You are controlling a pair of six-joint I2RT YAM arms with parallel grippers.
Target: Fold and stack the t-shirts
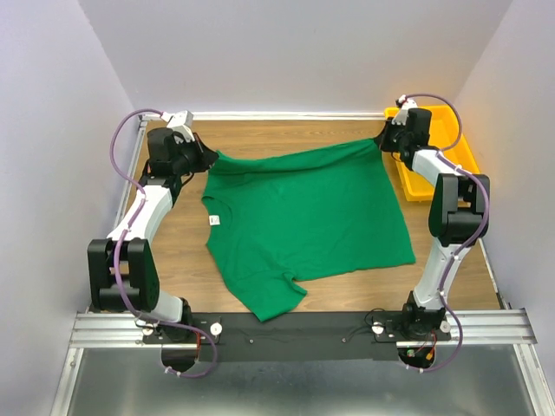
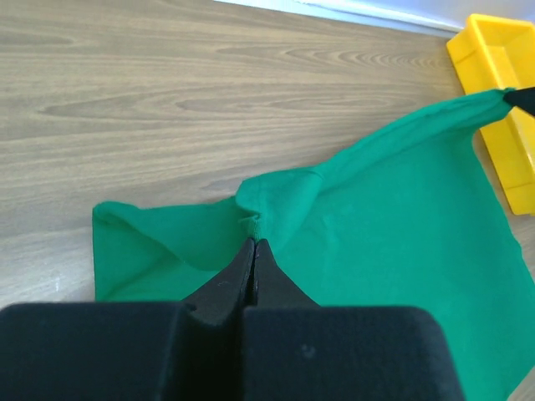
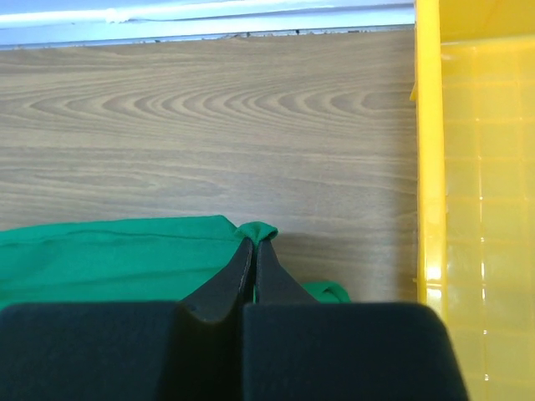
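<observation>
- Well, the green t-shirt (image 1: 303, 217) lies spread on the wooden table (image 1: 347, 134).
- The left gripper (image 2: 254, 244) is clenched on one far corner.
- The right gripper (image 3: 254, 242) pinches the other far corner, just beside the yellow tray (image 3: 476, 209).

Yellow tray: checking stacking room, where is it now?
Top view: the yellow tray sits at the table's far right corner, just right of the right gripper pinching the green t-shirt's corner.
</observation>
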